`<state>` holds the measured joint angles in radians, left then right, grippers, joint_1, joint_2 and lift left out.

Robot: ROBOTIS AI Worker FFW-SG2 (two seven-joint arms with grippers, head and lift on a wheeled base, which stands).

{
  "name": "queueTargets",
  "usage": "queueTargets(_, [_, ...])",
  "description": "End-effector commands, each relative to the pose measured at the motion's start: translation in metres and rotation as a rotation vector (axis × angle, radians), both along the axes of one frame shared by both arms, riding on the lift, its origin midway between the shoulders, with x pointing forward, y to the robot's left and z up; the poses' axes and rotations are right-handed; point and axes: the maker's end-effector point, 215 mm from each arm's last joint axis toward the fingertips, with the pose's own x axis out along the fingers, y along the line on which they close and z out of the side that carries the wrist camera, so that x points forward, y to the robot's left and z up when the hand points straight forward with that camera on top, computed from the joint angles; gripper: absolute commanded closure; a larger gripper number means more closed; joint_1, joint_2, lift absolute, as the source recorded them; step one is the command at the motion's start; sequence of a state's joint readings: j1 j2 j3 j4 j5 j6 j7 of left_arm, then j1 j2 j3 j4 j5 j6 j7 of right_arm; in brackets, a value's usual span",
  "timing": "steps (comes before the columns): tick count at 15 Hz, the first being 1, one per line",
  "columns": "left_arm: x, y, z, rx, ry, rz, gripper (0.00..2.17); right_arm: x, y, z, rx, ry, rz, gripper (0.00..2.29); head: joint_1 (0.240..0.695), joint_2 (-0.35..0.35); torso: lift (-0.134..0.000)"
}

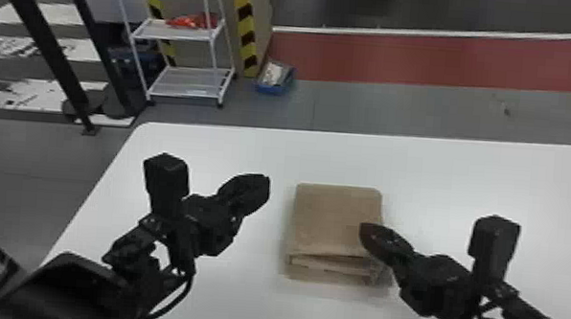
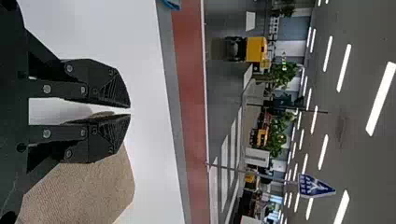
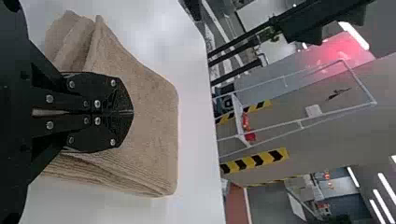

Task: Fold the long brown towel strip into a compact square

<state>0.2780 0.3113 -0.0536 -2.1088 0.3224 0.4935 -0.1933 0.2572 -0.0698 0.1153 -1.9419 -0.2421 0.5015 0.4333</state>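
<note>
Towel (image 1: 330, 222) is folded up small on the white table (image 1: 466, 174), almost a square, so the big folds look done. The layers on the side near the robot look a bit messy, so maybe a little tidying is left. The left gripper (image 2: 130, 111) is open a tiny bit, with nothing in it. The right gripper (image 3: 132, 112) is closed over the towel and hides part of it, and I can't tell if they touch

The towel (image 1: 333, 217) is brown cloth (matt, slightly rough), the table (image 1: 442, 172) smooth.
</note>
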Motion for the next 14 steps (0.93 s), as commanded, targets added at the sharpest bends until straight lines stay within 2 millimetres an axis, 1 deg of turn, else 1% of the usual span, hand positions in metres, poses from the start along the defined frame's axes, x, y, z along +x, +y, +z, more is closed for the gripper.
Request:
queueTargets(1, [-0.001, -0.002, 0.006, -0.004, -0.010, -0.001, 0.54, 0.017, -0.033, 0.032, 0.013, -0.097, -0.062, 0.14, 0.695, 0.134, -0.124])
queueTargets(2, [0.000, -0.001, 0.006, -0.004, -0.011, 0.003, 0.38, 0.023, -0.053, 0.040, 0.019, -0.109, -0.097, 0.00, 0.695, 0.124, -0.124])
queueTargets(3, [0.002, 0.001, 0.007, -0.002, -0.014, 0.013, 0.15, 0.029, -0.076, 0.052, 0.012, -0.131, -0.130, 0.01, 0.695, 0.095, -0.124])
queueTargets(4, [0.005, 0.003, 0.009, -0.001, -0.021, 0.021, 0.08, 0.036, -0.098, 0.061, 0.000, -0.141, -0.160, 0.01, 0.695, 0.078, -0.124])
queueTargets(6, [0.018, 0.016, 0.024, 0.025, -0.093, 0.087, 0.08, 0.045, -0.134, 0.063, -0.037, -0.103, -0.197, 0.03, 0.695, 0.037, -0.124])
queueTargets(8, [0.036, 0.030, 0.037, 0.033, -0.151, 0.182, 0.09, 0.054, -0.165, 0.070, -0.049, -0.102, -0.250, 0.03, 0.695, 0.011, -0.124])
queueTargets(9, [0.043, 0.033, 0.049, 0.027, -0.210, 0.226, 0.09, 0.057, -0.171, 0.073, -0.053, -0.109, -0.265, 0.03, 0.695, 0.001, -0.124])
queueTargets(10, [0.052, 0.033, 0.065, 0.009, -0.288, 0.270, 0.09, 0.061, -0.176, 0.078, -0.053, -0.118, -0.275, 0.03, 0.695, -0.007, -0.124])
queueTargets(11, [0.057, 0.032, 0.077, -0.021, -0.347, 0.296, 0.09, 0.064, -0.177, 0.082, -0.056, -0.134, -0.282, 0.03, 0.695, -0.017, -0.124])
queueTargets(12, [0.061, 0.030, 0.079, -0.031, -0.372, 0.309, 0.09, 0.066, -0.177, 0.088, -0.061, -0.158, -0.287, 0.04, 0.695, -0.021, -0.124])
queueTargets(13, [0.065, 0.029, 0.077, -0.039, -0.381, 0.321, 0.09, 0.069, -0.174, 0.096, -0.065, -0.189, -0.292, 0.05, 0.695, -0.027, -0.124])
queueTargets(14, [0.068, 0.029, 0.072, -0.035, -0.384, 0.331, 0.09, 0.070, -0.167, 0.100, -0.057, -0.204, -0.292, 0.05, 0.692, -0.031, -0.124])
